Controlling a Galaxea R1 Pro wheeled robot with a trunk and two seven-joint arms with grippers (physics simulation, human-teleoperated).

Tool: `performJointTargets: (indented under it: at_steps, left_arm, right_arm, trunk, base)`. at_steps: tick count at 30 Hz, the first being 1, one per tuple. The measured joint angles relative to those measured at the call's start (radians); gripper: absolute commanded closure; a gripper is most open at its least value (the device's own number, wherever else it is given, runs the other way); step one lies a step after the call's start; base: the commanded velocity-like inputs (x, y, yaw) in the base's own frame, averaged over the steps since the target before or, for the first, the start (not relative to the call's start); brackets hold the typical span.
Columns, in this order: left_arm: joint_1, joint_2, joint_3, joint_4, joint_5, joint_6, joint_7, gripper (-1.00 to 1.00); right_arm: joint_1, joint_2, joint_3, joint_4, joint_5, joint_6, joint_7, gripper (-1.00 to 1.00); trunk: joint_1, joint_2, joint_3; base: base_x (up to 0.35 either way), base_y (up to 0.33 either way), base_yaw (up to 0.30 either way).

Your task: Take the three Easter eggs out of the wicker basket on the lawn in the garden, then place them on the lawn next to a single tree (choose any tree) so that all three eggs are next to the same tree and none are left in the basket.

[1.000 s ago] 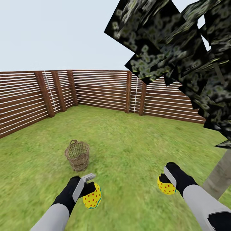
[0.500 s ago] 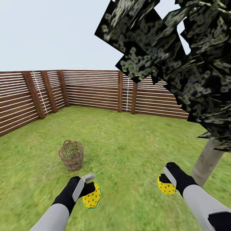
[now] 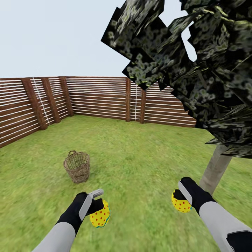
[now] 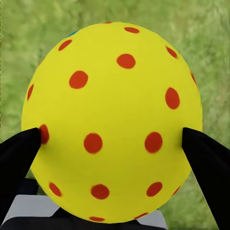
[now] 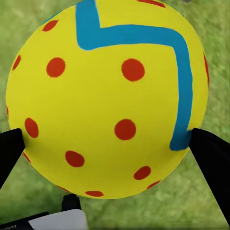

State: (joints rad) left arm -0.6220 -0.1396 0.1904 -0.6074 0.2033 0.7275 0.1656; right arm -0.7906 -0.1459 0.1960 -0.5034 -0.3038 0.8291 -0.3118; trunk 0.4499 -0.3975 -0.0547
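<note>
While the head view looks out over the lawn (image 3: 140, 154), the slatted brown fence (image 3: 98, 98) rings the garden at the back and left, with pale sky above it.

Far left to centre-left: the wicker basket (image 3: 76, 166) stands upright on the grass, out ahead of the left arm and well apart from both claws. Can't tell what's inside; the weave and angle hide the bottom.

Left claw (image 3: 99, 204): clamped on a yellow egg with red dots (image 3: 100, 215). A teal band shows at the egg's lower edge in the head view. In the left wrist view the same egg (image 4: 112, 124) sits between the two black fingers (image 4: 19, 158), one pressed against each flank, with blurred grass behind. The egg is held off the ground.

Right claw (image 3: 180, 196): clamped on a second yellow red-dotted egg (image 3: 181, 203). The right wrist view shows this egg (image 5: 108, 98) with a blue angular stripe across its upper part and down one side. Black fingers (image 5: 213, 158) touch it on both flanks, again with grass behind. This egg is also held off the ground.

Far right: the tree's grey-brown trunk (image 3: 215, 168) rises from the lawn just beyond and to the right of the right claw, near it but not touching. The dark jagged crown (image 3: 196, 63) fills the upper right and overhangs the fence line.
</note>
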Motion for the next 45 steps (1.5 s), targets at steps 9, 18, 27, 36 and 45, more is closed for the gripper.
performJointTargets:
  at_steps: [9, 18, 27, 36, 45]
  left_arm:
    - [0.0, -0.001, 0.0, 0.0, 0.001, 0.0, -0.001, 1.0]
    - [0.0, -0.002, -0.003, 0.0, 0.0, -0.002, -0.001, 1.0]
    - [0.0, -0.004, -0.004, 0.0, -0.004, -0.038, 0.0, 1.0]
    - [0.0, -0.004, -0.006, 0.001, -0.004, -0.038, 0.0, 1.0]
    - [0.0, -0.007, -0.006, 0.0, -0.004, -0.038, 0.0, 1.0]
  right_arm:
    - [0.0, 0.003, -0.002, 0.0, 0.0, 0.001, 0.0, 1.0]
    - [0.0, 0.004, -0.001, 0.0, 0.0, 0.0, -0.001, 1.0]
    - [0.0, 0.006, -0.003, 0.0, 0.0, 0.0, -0.001, 1.0]
    - [0.0, 0.006, 0.001, 0.0, 0.001, 0.0, -0.003, 1.0]
    - [0.0, 0.005, 0.0, 0.0, 0.004, 0.0, -0.003, 1.0]
  trunk:
    - [-0.001, 0.0, 0.002]
    - [-0.001, 0.0, 0.009]
    - [-0.001, 0.0, 0.016]
    - [-0.001, 0.0, 0.026]
    - [-0.001, -0.001, 0.036]
  base:
    - [-0.059, 0.0, -0.232]
    - [0.0, 0.0, -0.287]
    - [0.0, 0.0, -0.275]
    - [0.0, 0.0, -0.256]
    - [0.0, 0.0, -0.241]
